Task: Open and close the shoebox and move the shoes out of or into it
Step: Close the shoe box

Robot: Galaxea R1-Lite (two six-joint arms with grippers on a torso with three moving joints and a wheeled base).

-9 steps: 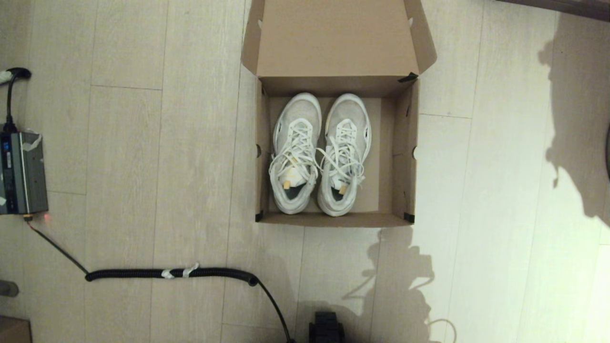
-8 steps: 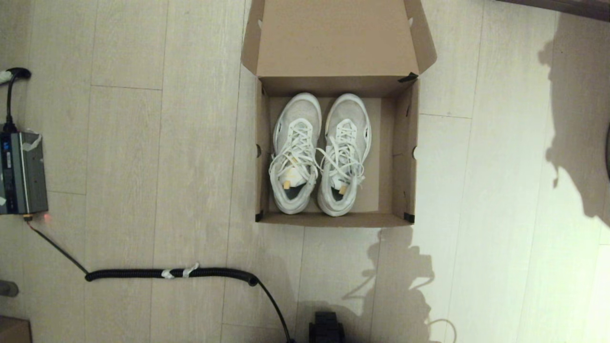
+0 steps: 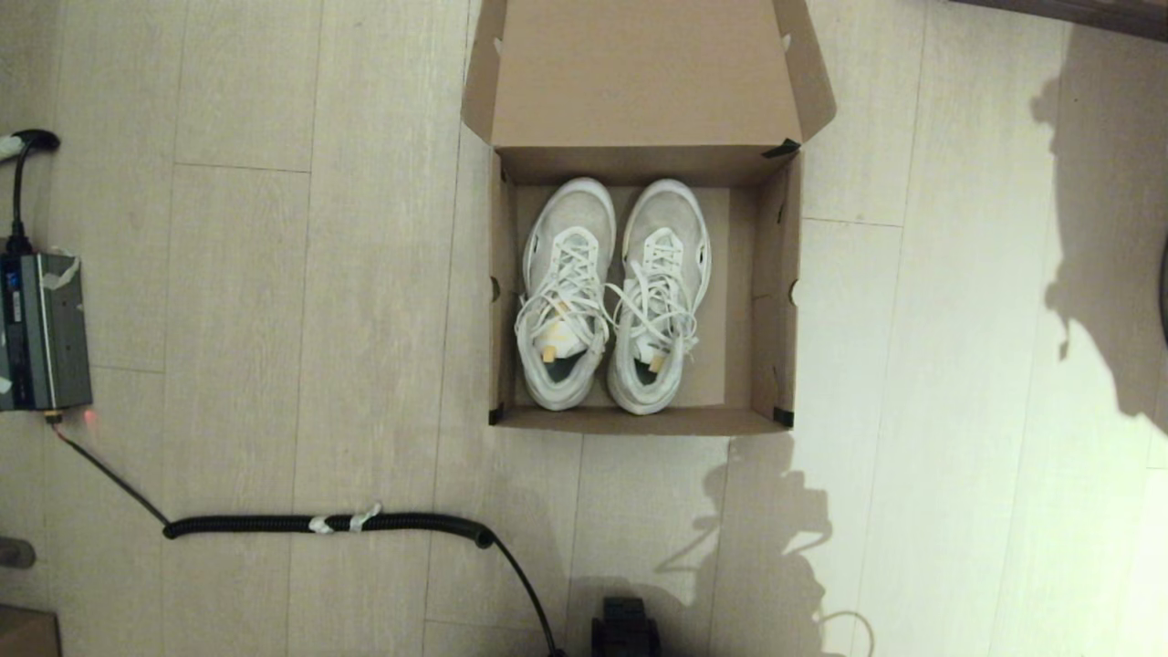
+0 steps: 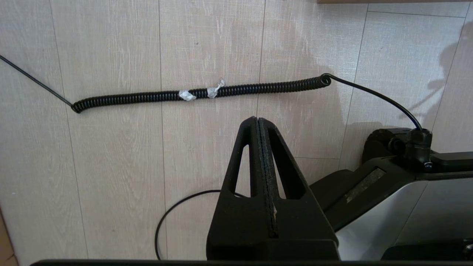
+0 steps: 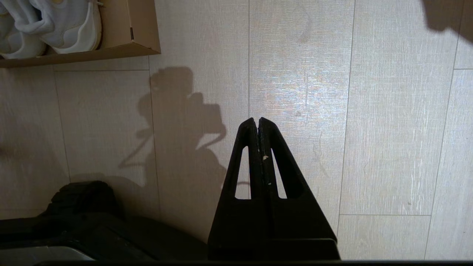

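The brown cardboard shoebox [image 3: 776,301] stands on the floor ahead of me with its hinged lid [image 3: 639,73] folded back and open. Both white mesh shoes lie side by side inside, toes pointing away: the left shoe [image 3: 566,292] and the right shoe [image 3: 659,292]. In the right wrist view the box's near corner [image 5: 142,35] and a shoe heel [image 5: 74,29] show. My left gripper [image 4: 257,119] hangs shut and empty over the floor, close to a coiled cable. My right gripper [image 5: 257,120] is also shut and empty, above bare floor short of the box. Neither arm appears in the head view.
A black coiled cable [image 3: 328,524] runs across the floor left of the box front, with white tape on it. A grey electronics unit [image 3: 41,328] sits at the far left. My base [image 3: 625,630] shows at the bottom edge. Shadows fall at the right.
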